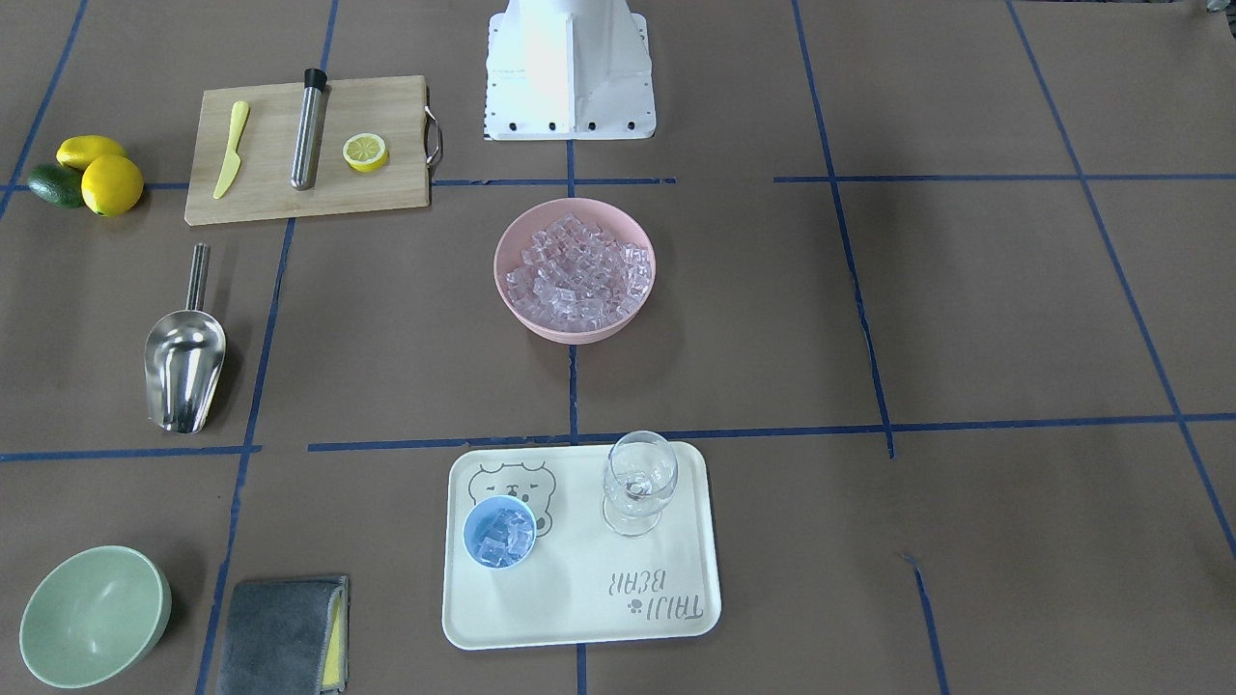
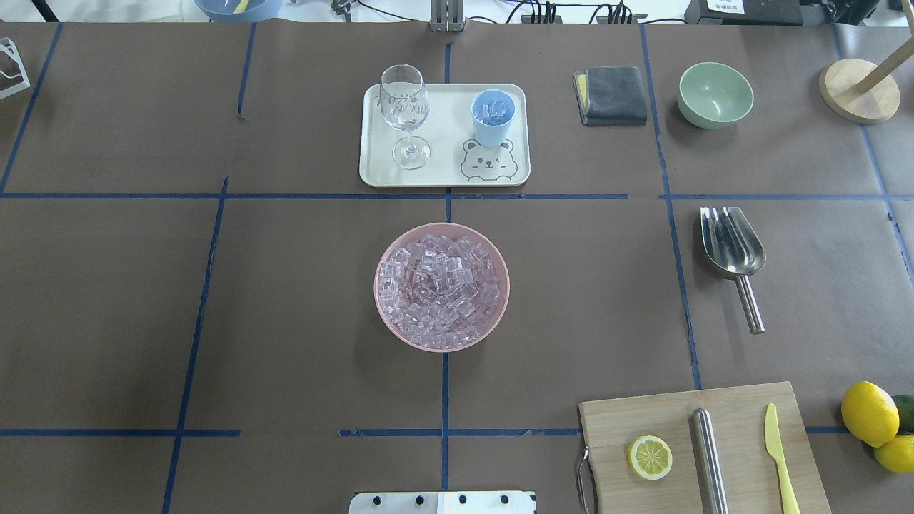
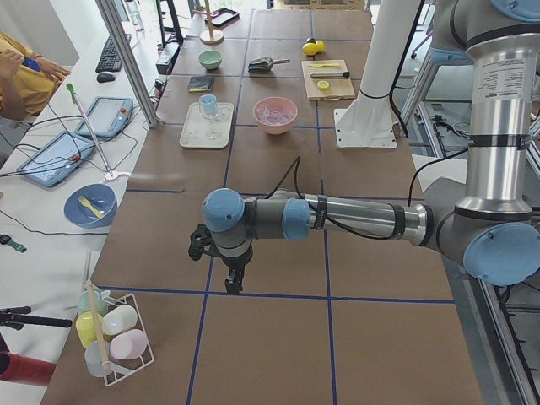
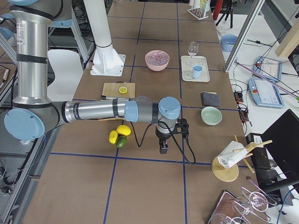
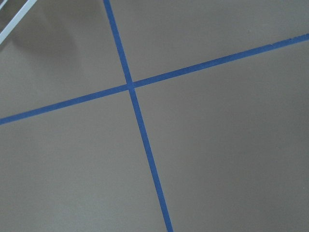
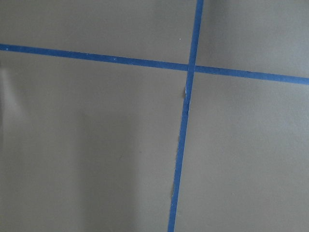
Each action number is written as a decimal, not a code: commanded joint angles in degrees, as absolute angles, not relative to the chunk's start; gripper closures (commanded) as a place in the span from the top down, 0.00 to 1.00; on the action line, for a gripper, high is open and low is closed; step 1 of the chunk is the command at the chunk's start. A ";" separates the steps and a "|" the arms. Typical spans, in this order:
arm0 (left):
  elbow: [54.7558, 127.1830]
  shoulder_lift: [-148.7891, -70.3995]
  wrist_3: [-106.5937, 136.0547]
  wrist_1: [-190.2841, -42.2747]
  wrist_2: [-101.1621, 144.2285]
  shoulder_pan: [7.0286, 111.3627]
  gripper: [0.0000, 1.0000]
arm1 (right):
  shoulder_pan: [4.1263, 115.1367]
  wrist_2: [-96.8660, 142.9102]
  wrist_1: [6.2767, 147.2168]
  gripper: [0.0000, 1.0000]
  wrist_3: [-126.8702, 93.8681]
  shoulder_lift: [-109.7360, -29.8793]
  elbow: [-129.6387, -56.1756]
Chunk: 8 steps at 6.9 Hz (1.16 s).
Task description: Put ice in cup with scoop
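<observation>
The scoop (image 2: 732, 250) is lying on the tabletop (image 2: 285, 285). The cup (image 2: 491, 130) is standing on the tray (image 2: 443, 164), holding ice (image 2: 493, 111). The left hand (image 3: 232, 285) and right hand (image 4: 163, 149) are hovering; their spread cannot be determined.

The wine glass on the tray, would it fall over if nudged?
The wine glass stands on a thin stem and small foot, so a push near the rim would likely tip it. It looks thin and clear, so probably fragile. The smooth tray may let it slide.
</observation>
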State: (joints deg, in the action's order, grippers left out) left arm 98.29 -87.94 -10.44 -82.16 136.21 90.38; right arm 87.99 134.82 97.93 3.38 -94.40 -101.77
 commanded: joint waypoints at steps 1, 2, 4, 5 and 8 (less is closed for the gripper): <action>99.75 -87.89 -10.46 -82.26 136.06 90.44 1.00 | 88.07 134.91 97.82 1.00 -2.77 -93.52 -102.47; 101.15 -87.63 -12.11 -82.00 136.05 90.61 1.00 | 88.07 134.91 97.82 1.00 -2.99 -93.34 -102.92; 100.20 -87.54 -14.06 -82.00 135.97 90.53 1.00 | 88.07 134.91 97.74 1.00 -2.20 -93.16 -103.01; 99.41 -87.54 -14.15 -82.09 135.97 90.53 1.00 | 88.07 134.91 97.65 1.00 -2.20 -93.16 -102.66; 99.40 -88.24 -13.97 -81.39 135.53 90.53 1.00 | 88.07 134.74 97.82 1.00 -2.11 -93.25 -102.22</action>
State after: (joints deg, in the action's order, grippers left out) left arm 99.58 -88.17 -13.98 -81.45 135.65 90.53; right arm 88.07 134.88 97.73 -2.18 -93.21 -102.46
